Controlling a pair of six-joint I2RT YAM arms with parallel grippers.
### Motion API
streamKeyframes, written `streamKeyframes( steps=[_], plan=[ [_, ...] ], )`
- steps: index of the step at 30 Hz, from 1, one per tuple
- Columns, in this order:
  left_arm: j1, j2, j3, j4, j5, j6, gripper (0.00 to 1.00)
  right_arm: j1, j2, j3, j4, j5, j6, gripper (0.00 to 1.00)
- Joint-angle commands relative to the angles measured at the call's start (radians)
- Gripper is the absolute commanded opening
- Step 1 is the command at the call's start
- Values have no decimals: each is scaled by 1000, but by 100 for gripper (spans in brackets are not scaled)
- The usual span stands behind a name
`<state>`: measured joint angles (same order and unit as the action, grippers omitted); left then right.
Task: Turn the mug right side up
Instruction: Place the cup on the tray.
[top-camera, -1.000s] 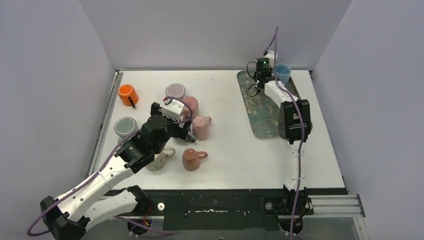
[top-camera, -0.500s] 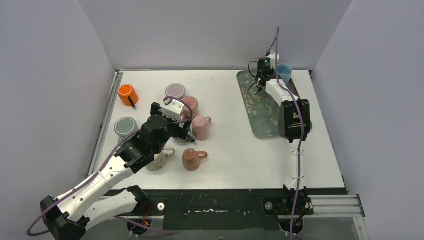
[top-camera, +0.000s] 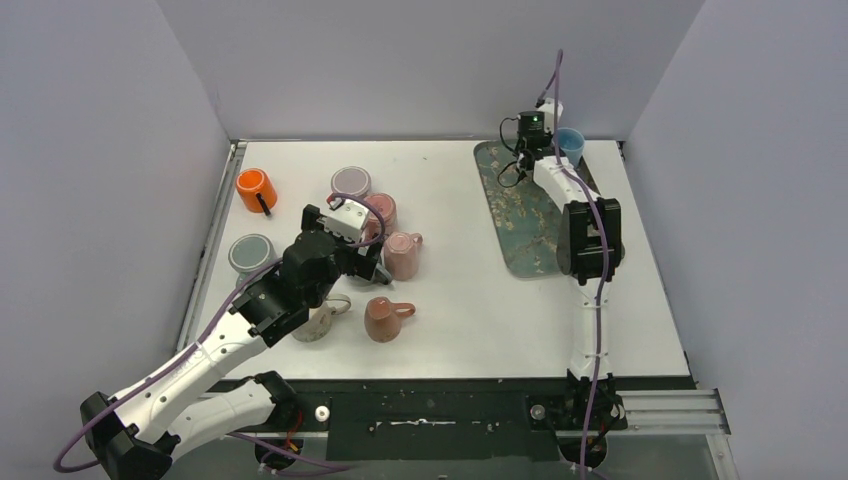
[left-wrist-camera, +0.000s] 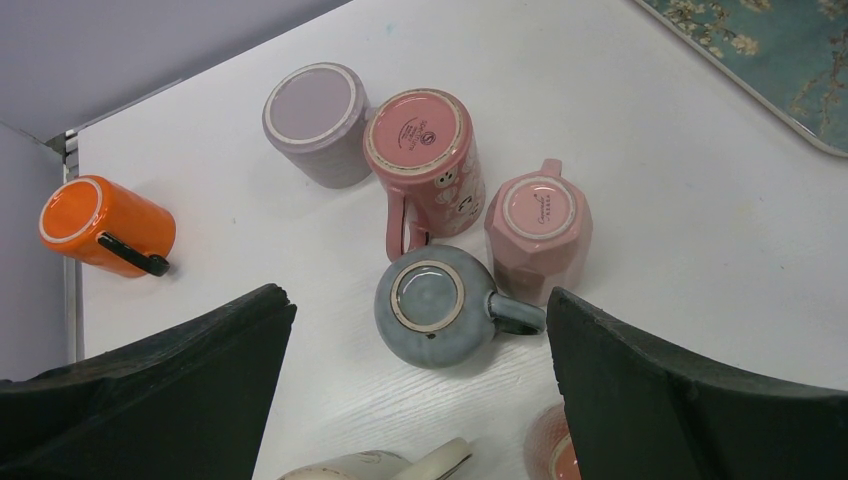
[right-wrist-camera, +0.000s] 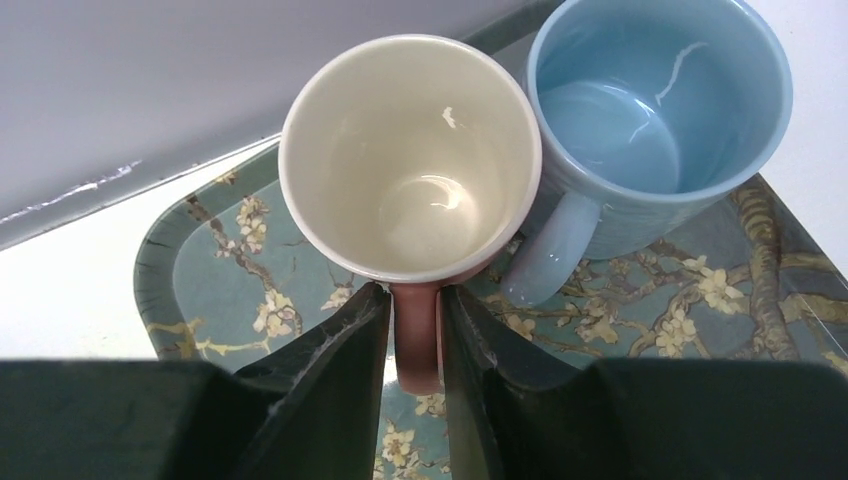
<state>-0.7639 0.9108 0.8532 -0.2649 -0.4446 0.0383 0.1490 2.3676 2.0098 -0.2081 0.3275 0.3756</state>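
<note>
Two robot arms over a white table (top-camera: 460, 300); the right one holds an upright mug (right-wrist-camera: 410, 160) on a tray (right-wrist-camera: 215, 285).
The floral tray lies at the table's far right. The left gripper (left-wrist-camera: 418, 300) hangs spread wide over a cluster of upside-down mugs, with a grey mug (left-wrist-camera: 440, 325) directly below it. The right gripper (right-wrist-camera: 413, 300) is clamped on the handle of the mug, which stands right side up at the tray's far end, cream inside, just beside a blue mug (right-wrist-camera: 650, 100). An orange mug (left-wrist-camera: 105, 225) stands upside down, apart from the cluster.
</note>
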Motion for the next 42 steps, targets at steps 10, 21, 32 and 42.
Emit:
streamKeyframes(
  steps=[10, 21, 32, 42],
  plan=[
    [6, 75, 64, -14, 16, -33, 97, -9, -244, -75, 53, -118, -16, 46],
    [12, 155, 214, -212, 150, -235, 97, -9, -567, -410, 89, -386, 3, 80],
    [18, 140, 136, -176, 471, -137, 88, 5, -883, -852, 303, -844, 25, 76],
    [-28, 391, 288, -419, 650, 183, 70, -1, -1046, -962, 212, -743, 73, 77]
  ],
)
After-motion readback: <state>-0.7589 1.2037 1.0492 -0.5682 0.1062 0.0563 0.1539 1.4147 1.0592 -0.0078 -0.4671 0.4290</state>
